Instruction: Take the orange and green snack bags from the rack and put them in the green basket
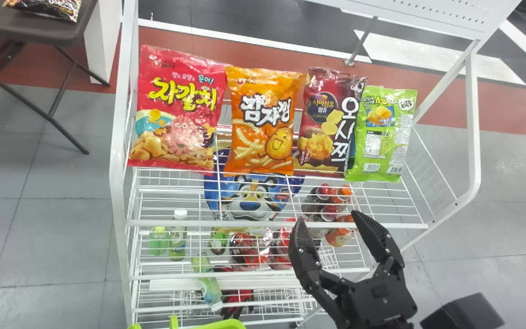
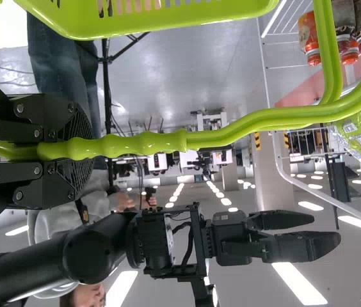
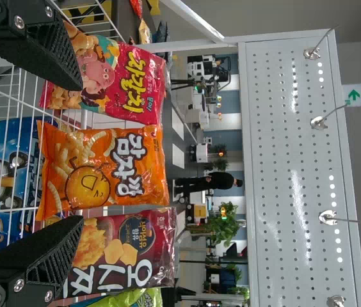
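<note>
We're gripping the green basket's (image 2: 168, 25) handle (image 2: 232, 133) w/ the L gripper (image 2: 86, 151), fingers clamped on it, & holding the R gripper (image 1: 327, 216) near the rack's (image 1: 244, 224) front, fingers apart. Orange bag (image 1: 260, 121) & green bag (image 1: 381, 137) are sitting on the upper shelf (image 1: 171, 183), dark red bag (image 1: 322, 121) btwn 'em.

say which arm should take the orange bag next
Right, likely: the right gripper is open and empty by the rack, facing the orange bag, while the left gripper is closed on the handle of the green basket.
</note>
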{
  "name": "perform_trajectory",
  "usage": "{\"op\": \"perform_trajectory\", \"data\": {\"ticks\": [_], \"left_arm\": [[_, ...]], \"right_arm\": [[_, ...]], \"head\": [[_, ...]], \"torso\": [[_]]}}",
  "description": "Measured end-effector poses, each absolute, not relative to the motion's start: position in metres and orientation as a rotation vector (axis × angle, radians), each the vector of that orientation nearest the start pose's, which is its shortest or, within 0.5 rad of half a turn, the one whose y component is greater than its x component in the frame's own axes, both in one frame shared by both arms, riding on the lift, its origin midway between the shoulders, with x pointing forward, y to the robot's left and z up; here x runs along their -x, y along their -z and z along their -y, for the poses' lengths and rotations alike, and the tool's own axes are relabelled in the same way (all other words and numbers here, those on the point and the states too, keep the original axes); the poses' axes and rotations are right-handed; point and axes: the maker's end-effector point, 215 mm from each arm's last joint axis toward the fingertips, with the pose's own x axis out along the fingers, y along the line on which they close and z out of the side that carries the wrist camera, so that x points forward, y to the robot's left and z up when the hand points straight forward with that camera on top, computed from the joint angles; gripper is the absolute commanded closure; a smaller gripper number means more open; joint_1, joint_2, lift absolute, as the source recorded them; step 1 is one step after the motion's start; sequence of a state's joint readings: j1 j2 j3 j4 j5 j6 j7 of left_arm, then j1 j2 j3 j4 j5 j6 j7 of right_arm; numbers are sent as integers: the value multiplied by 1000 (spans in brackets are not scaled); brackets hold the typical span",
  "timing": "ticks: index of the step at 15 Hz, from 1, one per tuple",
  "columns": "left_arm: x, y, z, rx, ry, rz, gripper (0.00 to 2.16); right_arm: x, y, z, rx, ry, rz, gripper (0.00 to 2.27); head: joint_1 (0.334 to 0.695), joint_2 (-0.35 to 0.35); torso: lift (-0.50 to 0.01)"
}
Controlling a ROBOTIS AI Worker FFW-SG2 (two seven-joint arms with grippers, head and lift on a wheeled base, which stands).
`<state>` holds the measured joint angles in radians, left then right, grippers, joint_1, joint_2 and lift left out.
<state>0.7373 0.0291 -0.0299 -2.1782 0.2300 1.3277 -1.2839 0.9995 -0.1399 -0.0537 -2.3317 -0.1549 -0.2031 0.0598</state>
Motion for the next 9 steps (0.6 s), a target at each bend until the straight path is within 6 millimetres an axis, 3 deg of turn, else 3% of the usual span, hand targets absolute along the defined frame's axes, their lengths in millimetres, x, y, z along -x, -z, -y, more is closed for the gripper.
{"op": "perform_trajectory", "data": {"ticks": [9], "left_arm": [[-88,422,10,1092,1202,-1148,2148]], "right_arm": [[-311,306,234,-29,-112,-36,83]], "head": [[695,-350]], "torso": [[0]]}}
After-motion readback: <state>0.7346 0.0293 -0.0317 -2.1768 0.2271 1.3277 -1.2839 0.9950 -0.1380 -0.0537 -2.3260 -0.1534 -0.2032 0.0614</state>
